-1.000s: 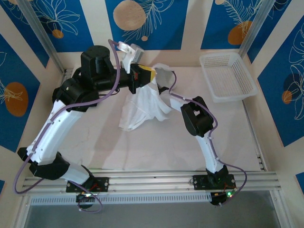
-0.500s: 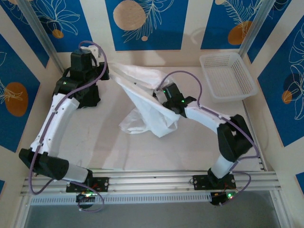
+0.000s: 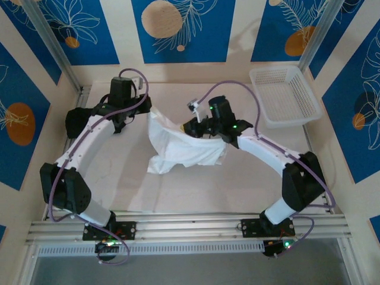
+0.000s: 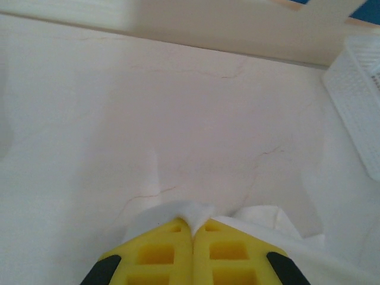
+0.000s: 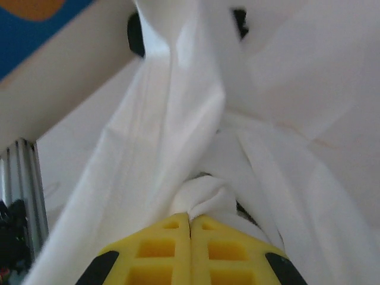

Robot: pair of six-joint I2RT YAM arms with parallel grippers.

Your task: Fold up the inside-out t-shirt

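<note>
The white inside-out t-shirt sits bunched near the middle of the counter, between the two arms. Its upper edge is lifted and drawn between them, and its lower part sags in loose folds onto the surface. The left arm curves in from the left side. The left jaws are pressed together on the shirt's upper left corner; in the left wrist view a small peak of white cloth pokes out from between the yellow pads, with more of the shirt trailing off to the lower right. The right arm bends in from the right. The right jaws are closed on a gathered part of the shirt's upper edge; in the right wrist view a rolled wad of fabric is pinched at the tips of the yellow pads, and sheets of cloth fan up and away from it. A white plastic basket stands at the far right corner of the counter, well apart from the shirt
</note>
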